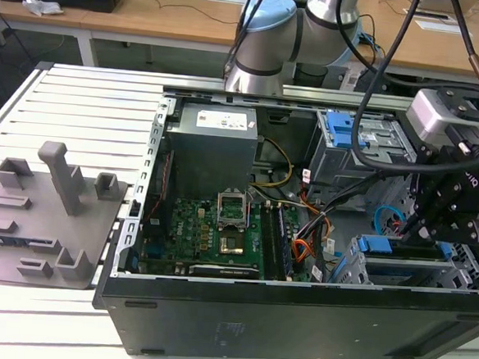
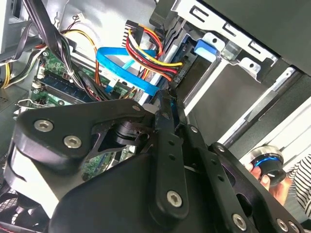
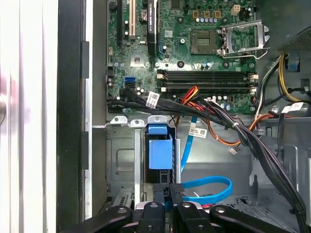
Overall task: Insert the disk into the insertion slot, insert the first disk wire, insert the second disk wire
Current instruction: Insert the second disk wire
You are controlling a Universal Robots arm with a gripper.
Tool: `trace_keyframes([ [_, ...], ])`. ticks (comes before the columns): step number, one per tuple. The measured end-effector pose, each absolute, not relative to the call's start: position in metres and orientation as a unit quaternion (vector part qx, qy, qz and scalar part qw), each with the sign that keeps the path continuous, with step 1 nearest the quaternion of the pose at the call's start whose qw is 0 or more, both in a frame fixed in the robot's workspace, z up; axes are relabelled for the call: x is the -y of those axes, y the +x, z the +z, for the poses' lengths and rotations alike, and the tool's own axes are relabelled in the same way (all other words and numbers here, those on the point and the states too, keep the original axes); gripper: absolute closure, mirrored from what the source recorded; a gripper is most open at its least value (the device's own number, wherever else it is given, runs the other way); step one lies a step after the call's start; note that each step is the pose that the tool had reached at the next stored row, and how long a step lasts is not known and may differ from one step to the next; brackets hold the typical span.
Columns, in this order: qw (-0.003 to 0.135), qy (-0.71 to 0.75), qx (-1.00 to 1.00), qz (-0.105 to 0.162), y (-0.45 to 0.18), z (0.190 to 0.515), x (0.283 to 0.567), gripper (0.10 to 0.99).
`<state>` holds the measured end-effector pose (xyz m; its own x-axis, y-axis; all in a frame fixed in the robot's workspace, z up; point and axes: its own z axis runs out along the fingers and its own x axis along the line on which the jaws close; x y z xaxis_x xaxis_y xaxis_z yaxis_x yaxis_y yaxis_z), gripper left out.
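Blue plastic of the disk (image 3: 160, 154) carrier sits seated in the insertion slot (image 3: 121, 165), low in the open computer case (image 1: 296, 315). My gripper (image 3: 170, 190) hangs right at its end, fingers pressed nearly together, pinching something I can't make out. Beside them loops the second disk wire (image 3: 209, 187), with the first disk wire (image 2: 148, 56) bundle plugged just above.

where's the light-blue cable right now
In the first wrist view the light-blue cable loops on the case floor beside the disk in its slot, just ahead of the gripper.
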<state>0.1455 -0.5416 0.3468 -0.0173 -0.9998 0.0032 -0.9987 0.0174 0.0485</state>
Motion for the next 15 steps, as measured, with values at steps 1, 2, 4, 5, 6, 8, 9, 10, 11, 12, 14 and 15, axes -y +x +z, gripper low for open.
trace_keyframes([
  [1, 0.018, 0.701, 0.713, -0.016, 0.1455, 0.3463, 0.5416, 0.922],
  [2, 0.018, 0.701, 0.713, -0.016, 0.1455, 0.3456, 0.5415, 0.922],
  [4, 0.018, 0.701, 0.713, -0.017, 0.1455, 0.3449, 0.5416, 0.922],
  [5, 0.018, 0.701, 0.713, -0.017, 0.1455, 0.3445, 0.5416, 0.922],
  [6, 0.017, 0.701, 0.713, -0.017, 0.1455, 0.3442, 0.5416, 0.922],
  [8, 0.017, 0.701, 0.713, -0.017, 0.1455, 0.344, 0.5415, 0.922],
  [9, 0.016, 0.701, 0.713, -0.018, 0.1455, 0.3437, 0.5415, 0.922],
  [10, 0.016, 0.701, 0.713, -0.018, 0.1455, 0.3435, 0.5415, 0.922],
  [11, 0.016, 0.701, 0.713, -0.018, 0.1455, 0.3434, 0.5415, 0.922],
  [12, 0.016, 0.701, 0.713, -0.018, 0.1455, 0.3434, 0.5415, 0.922],
  [14, 0.016, 0.701, 0.713, -0.018, 0.1455, 0.3443, 0.5412, 0.922],
  [15, 0.016, 0.701, 0.713, -0.018, 0.1455, 0.3446, 0.5412, 0.922],
])
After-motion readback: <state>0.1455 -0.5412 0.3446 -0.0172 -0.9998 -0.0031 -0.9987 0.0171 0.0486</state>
